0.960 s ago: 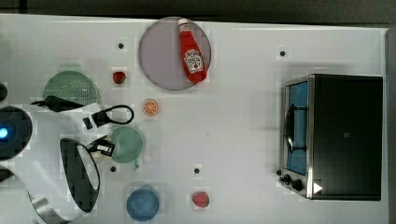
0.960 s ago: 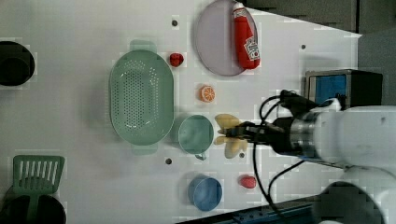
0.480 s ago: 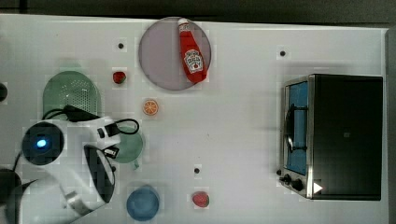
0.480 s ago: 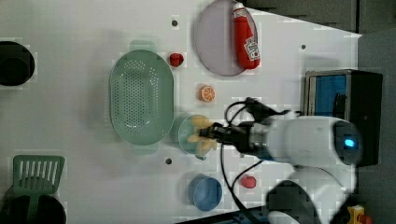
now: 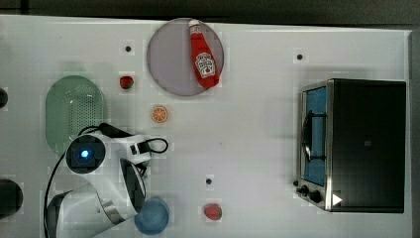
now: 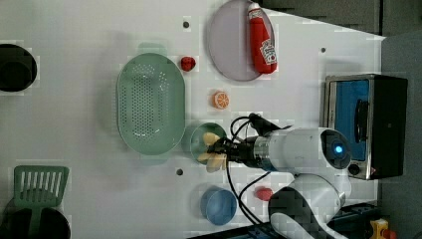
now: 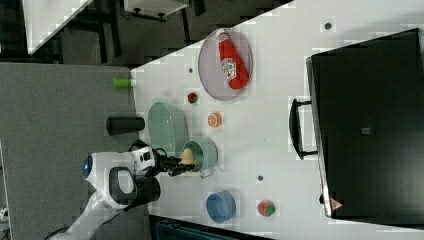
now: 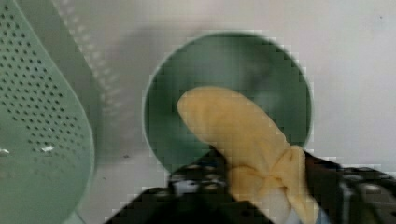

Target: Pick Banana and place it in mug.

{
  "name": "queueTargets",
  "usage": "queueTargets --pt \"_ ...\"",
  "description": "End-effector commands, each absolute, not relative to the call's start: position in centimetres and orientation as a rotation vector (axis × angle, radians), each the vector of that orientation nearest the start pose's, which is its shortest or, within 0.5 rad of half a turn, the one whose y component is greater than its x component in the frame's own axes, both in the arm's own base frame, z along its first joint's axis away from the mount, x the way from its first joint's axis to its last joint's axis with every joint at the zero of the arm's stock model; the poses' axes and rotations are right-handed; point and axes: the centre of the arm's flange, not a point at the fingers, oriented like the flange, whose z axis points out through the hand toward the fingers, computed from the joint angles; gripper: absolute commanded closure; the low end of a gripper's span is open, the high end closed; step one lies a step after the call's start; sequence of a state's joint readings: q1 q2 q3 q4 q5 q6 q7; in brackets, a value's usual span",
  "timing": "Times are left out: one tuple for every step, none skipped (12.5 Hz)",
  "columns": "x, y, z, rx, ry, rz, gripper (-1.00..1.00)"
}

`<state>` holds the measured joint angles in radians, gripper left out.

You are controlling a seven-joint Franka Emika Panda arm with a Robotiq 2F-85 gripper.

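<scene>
Gripper: the claw [image 6: 222, 150] reaches in from the left view's right, pointing down, its tip at the mug's rim. In the wrist view the dark jaws flank the stem end of the banana on both sides. They stand about half open; whether they press the fruit or have let go cannot be told.

Banana: the yellow banana [image 8: 243, 140] lies across the mug's rim, its rounded end inside the bowl of the mug and its stem end between the jaws. In the left view its pale pieces [image 6: 211, 148] show over the mug's opening and just past the rim toward the arm. In the right view a yellow tip [image 7: 187, 156] stands up out of the mug.

Mug: the pale teal-green mug [image 6: 198, 135] sits upright on the white table [image 6: 74, 124], just beside the long side of the green perforated colander [image 6: 149, 102]. The wrist view shows its round rim [image 8: 299, 93] close to the colander's wall [image 8: 42, 130]; whether the two touch cannot be told.

Arm: the white arm [image 5: 106, 186] covers the mug in the top view, its blue light [image 5: 84, 153] on.

Surroundings: a blue cup [image 6: 219, 206] stands near the mug toward the left view's bottom. An orange slice [image 6: 221, 99] lies between the mug and the purple plate [image 6: 226, 45]. A red ketchup bottle [image 6: 261, 37] lies on its side on that plate. A toaster oven [image 5: 356, 144] stands well apart at the top view's right.
</scene>
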<state>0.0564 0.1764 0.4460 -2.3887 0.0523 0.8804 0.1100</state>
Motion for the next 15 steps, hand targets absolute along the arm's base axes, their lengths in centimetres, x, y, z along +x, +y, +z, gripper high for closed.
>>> queueTargets --pt "44.6 24.9 27.0 -2.962 0.772 0.11 -0.75" --pt "44.6 24.5 27.6 -2.964 0.781 0.102 -0.97" --pt "44.6 24.6 28.3 -2.968 0.778 0.092 -1.0" --pt "44.8 24.6 29.5 -2.956 0.776 0.053 -1.0" --pt "45.4 24.4 31.4 -2.939 0.783 -0.002 -1.0" --pt "45.9 23.8 33.5 -2.926 0.801 -0.052 -1.0" --pt "46.4 22.6 35.9 -2.919 0.834 -0.089 -1.0" --pt "46.8 21.0 38.4 -2.929 0.887 -0.082 -1.0" --pt "47.0 18.9 40.9 -2.946 0.955 -0.036 -1.0" --pt "47.4 16.8 43.8 -2.95 1.007 -0.001 -1.0" --pt "48.0 14.7 46.7 -2.936 1.071 0.028 -1.0" --pt "48.4 12.4 49.3 -2.915 1.135 0.055 -1.0" --pt "48.9 10.0 51.6 -2.887 1.194 0.073 -1.0" --pt "49.5 7.6 53.7 -2.857 1.227 0.063 -1.0" --pt "50.0 5.3 55.5 -2.828 1.255 0.045 -1.0"
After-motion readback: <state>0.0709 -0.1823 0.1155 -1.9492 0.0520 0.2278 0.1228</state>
